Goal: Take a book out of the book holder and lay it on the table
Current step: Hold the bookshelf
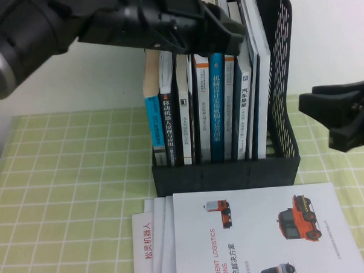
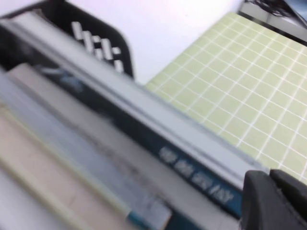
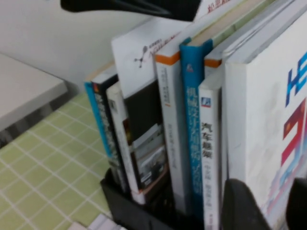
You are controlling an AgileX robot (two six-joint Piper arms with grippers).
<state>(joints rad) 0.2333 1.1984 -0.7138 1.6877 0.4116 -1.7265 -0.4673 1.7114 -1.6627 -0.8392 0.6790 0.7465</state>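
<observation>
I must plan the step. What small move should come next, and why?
Probably close the left end effector on the book, since it hovers at the top edges in the book holder. The right end effector waits open beside.

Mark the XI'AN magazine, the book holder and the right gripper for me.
Magazine (image 3: 261, 124): right wrist view, white front cover.
Book holder (image 1: 226, 174): high view, low front wall.
Right gripper (image 1: 326, 119): high view, between its fingertips, beside the holder's right wall.
</observation>
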